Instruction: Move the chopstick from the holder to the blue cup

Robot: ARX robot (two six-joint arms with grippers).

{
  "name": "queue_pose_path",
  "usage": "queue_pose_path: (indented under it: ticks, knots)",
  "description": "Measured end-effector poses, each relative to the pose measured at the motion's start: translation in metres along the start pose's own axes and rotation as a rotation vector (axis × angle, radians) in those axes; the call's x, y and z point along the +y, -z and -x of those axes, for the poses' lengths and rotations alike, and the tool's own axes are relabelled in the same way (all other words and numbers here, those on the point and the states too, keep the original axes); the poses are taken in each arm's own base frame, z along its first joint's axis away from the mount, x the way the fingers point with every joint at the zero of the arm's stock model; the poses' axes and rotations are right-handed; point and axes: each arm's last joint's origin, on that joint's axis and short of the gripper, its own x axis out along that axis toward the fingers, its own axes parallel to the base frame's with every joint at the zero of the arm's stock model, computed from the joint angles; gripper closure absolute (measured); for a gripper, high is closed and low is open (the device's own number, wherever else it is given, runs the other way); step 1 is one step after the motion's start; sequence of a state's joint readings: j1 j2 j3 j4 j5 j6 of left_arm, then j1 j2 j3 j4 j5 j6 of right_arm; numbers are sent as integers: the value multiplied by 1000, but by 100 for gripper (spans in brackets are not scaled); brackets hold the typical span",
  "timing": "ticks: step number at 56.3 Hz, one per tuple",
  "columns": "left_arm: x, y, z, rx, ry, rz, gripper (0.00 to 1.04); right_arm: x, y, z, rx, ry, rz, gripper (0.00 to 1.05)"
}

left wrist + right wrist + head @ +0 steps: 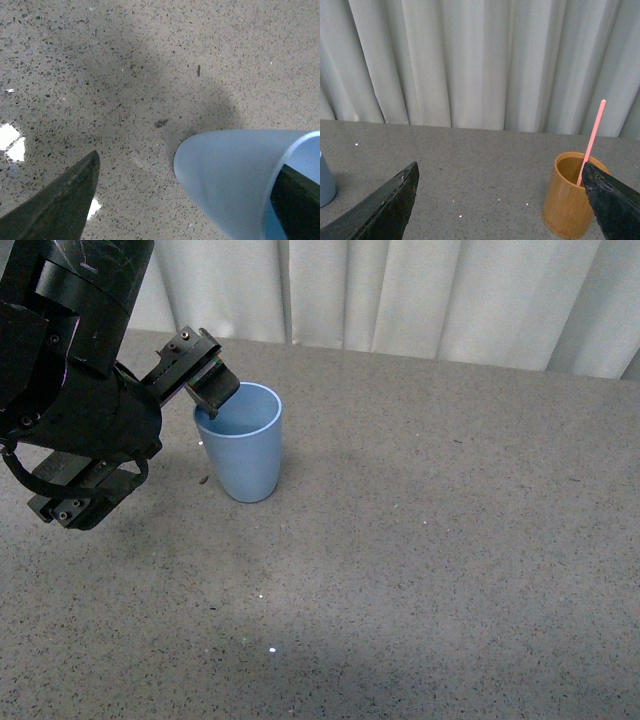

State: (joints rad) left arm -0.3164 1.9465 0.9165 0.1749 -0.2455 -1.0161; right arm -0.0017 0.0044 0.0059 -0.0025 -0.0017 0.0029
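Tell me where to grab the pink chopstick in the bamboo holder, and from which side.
Grip the pink chopstick on its bare upper shaft, above the rim of the bamboo holder; the lower part is hidden inside. It stands tilted, so probably come in level from the side, jaws straddling the thin shaft, then lift along its lean.

cup (240,445): plain light blue. chopstick (593,135): pink. holder (570,200): tan bamboo, darker brown inside. table (450,540): grey-brown, fine dark and white speckles. curtain (420,295): white, vertical pleats. left gripper (208,383) and right gripper (500,167): black.
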Motion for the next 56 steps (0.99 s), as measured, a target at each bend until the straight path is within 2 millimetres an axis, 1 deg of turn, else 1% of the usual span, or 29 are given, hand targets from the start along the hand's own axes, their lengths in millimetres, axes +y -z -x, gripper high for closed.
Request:
queue_pose_path:
  ticks: [2,3,13,19,21,24,25,27,29,40,45,51,56]
  knots:
    - [0,0,0,-2,-2,-3,17,0,0,0,0,0,0,9]
    - [0,1,0,-3,-3,-6,22,0,0,0,0,0,0,9]
    - [-2,3,1,3,10,-19,58,0,0,0,0,0,0,9]
    - [-5,4,1,5,26,-23,75,0,0,0,0,0,0,9]
    - [-5,4,2,7,30,-25,78,0,0,0,0,0,0,9]
    - [-7,4,3,7,42,-28,89,0,0,0,0,0,0,9]
    - [-8,4,4,8,48,-29,94,0,0,0,0,0,0,9]
    - [-9,4,5,9,54,-31,99,0,0,0,0,0,0,9]
    - [-10,3,6,12,63,-29,102,0,0,0,0,0,0,9]
    - [-16,-7,23,4,126,-15,101,0,0,0,0,0,0,9]
    - [-18,-8,30,13,149,-15,101,0,0,0,0,0,0,9]
    - [-22,-3,38,37,185,-24,101,0,0,0,0,0,0,9]
    - [-29,8,43,67,213,-42,101,0,0,0,0,0,0,9]
